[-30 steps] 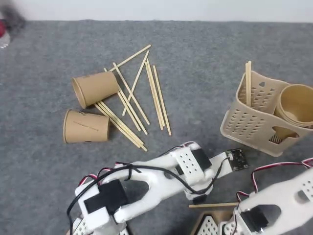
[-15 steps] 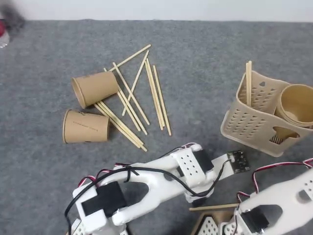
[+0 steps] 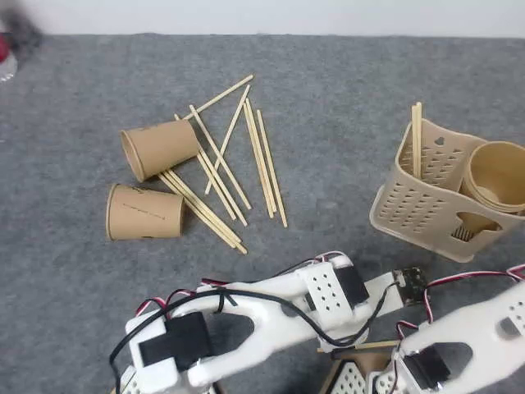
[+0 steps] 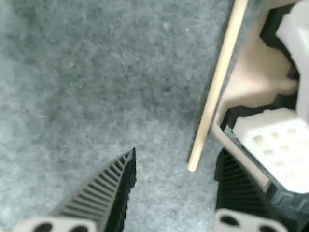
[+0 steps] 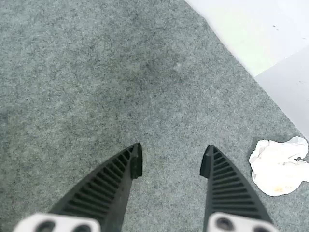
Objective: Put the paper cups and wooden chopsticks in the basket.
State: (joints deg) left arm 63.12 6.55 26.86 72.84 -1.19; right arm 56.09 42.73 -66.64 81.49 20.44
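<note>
Speckled grey felt mat [image 3: 353, 90]. Kraft-brown paper cups [image 3: 160, 148]. Pale tan wooden chopsticks [image 3: 262, 160]. Beige basket [image 3: 410, 205] dotted with rows of small holes. Right gripper [image 5: 171, 162]: black ribbed fingers [image 5: 120, 179], with a crumpled white tissue [image 5: 279, 164] near it.

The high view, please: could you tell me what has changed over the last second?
The left arm swung toward the near edge, bringing its open gripper closer to the lone chopstick beside the right arm. Nothing was grasped. The cups, scattered chopsticks and basket stayed put.
</note>
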